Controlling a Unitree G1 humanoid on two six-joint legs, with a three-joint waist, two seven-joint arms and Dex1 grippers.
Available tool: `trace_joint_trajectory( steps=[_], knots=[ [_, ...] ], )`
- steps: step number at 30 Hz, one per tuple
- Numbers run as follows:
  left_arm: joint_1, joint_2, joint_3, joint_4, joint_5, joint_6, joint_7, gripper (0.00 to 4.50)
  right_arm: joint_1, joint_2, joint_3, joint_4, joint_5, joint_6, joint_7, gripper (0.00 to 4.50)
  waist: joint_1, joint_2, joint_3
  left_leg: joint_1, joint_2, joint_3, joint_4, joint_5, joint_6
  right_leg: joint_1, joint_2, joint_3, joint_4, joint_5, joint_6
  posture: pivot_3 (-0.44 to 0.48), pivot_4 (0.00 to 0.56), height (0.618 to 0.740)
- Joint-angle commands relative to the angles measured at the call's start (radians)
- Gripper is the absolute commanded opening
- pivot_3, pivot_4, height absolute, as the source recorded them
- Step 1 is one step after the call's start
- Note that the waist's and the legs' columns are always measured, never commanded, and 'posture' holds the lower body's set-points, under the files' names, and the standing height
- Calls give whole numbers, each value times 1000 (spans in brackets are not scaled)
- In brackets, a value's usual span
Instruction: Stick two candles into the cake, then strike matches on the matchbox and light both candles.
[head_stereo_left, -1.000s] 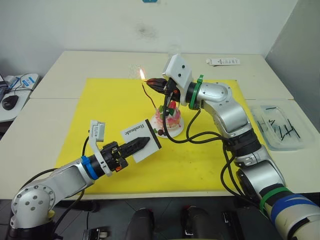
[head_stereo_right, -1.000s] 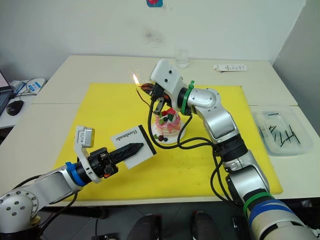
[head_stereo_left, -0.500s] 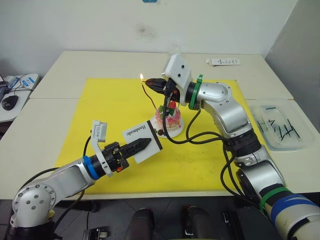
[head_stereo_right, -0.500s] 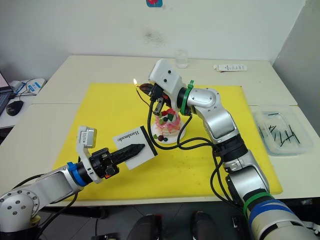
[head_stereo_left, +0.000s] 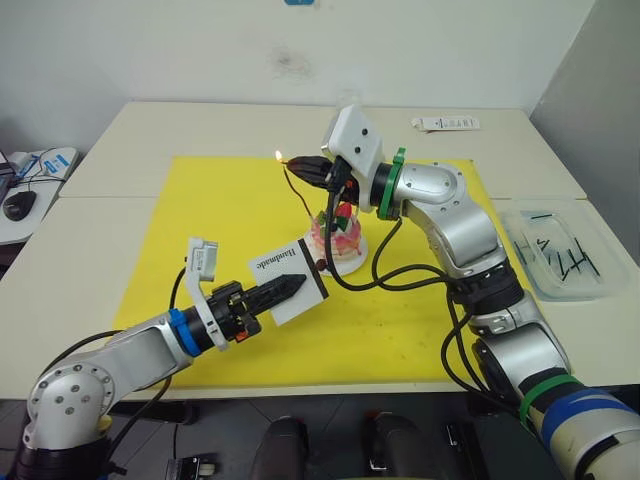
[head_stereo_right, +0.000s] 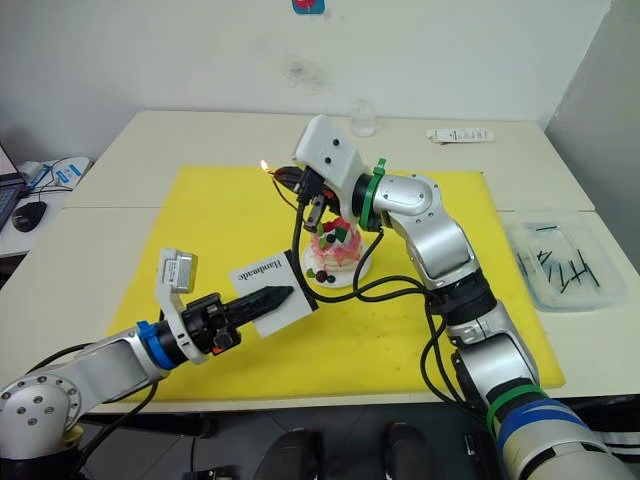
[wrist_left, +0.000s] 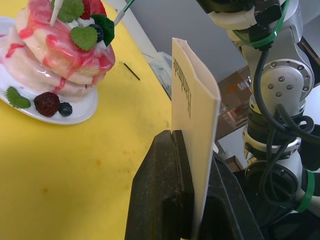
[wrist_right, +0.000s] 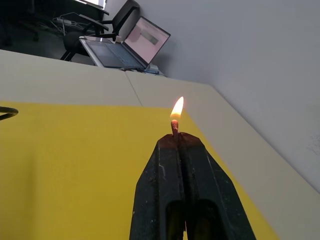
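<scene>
The pink cake (head_stereo_left: 336, 236) sits on its white plate on the yellow mat (head_stereo_left: 220, 210). A thin dark red candle (head_stereo_left: 300, 196) rises from it, leaning left. The green candle (wrist_left: 125, 5) shows as a stub in the frosting. My right gripper (head_stereo_left: 301, 162) hovers above the cake, shut on a short match (wrist_right: 174, 127). The match's small flame (head_stereo_left: 278, 156) burns close to the red candle's upper tip. My left gripper (head_stereo_left: 294, 284) is shut on the white matchbox (head_stereo_left: 284, 272), holding it on edge just left of the plate.
A clear tray (head_stereo_left: 596, 285) with several spare matches lies at the right table edge. A glass (head_stereo_right: 363, 116) and a white flat object (head_stereo_left: 445, 123) stand at the back. A mouse (head_stereo_left: 19, 204) lies on the desk to the left.
The match flame has shrunk and moved slightly left with my right gripper. My left gripper has carried the matchbox a little closer to the cake.
</scene>
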Motion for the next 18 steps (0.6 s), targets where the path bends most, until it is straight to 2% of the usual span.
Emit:
trace_joint_trajectory(
  steps=[1,18],
  knots=[
    [-12,9,-1,-14,-13,-15,-18,0,-3,-1,-5,-38,0,-4,-2,20,0,0,0,0,0,0,0,0,0,0,0,0,0,0,0,0,150,740],
    [-21,12,-9,-5,-8,-12,-32,0,6,5,0,-14,-3,-1,-5,20,0,0,0,0,0,0,0,0,0,0,0,0,0,0,0,0,150,740]
  ],
)
